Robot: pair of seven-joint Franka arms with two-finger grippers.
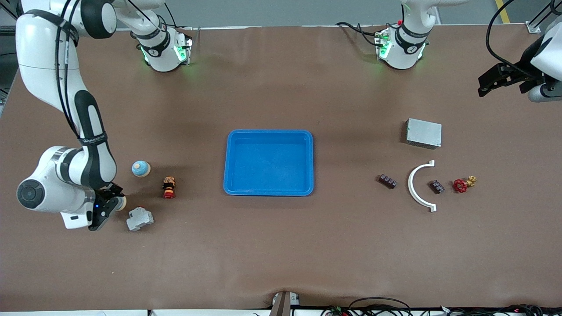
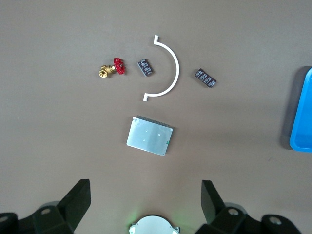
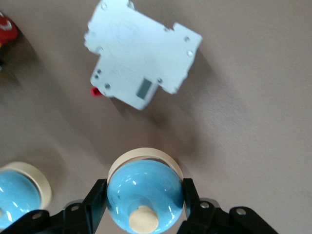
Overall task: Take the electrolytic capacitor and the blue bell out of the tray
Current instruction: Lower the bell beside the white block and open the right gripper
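My right pincer (image 3: 145, 204) is clenched on a blue bell (image 3: 145, 195) with a cream rim and cream knob, held between both fingers (image 3: 95, 202) low over the table (image 1: 281, 245) at the right arm's end. A second blue bell (image 1: 141, 168) sits on the table close by, farther from the front camera. Just beside the held bell lies a pale grey circuit breaker (image 1: 140, 218), and near it a small red and black button part (image 1: 169, 187).

The blue tray (image 1: 268, 162) rests at the table's middle.

Two small dark capacitors (image 1: 387, 181) (image 1: 436, 186) lie toward the left arm's end, one on each side of a white curved bracket (image 1: 419, 186), with a red-handled brass valve (image 1: 463, 184) and a grey metal box (image 1: 423, 133) nearby.

My left pincer (image 2: 146, 204) hangs released, fingers wide apart, high over that end, waiting.
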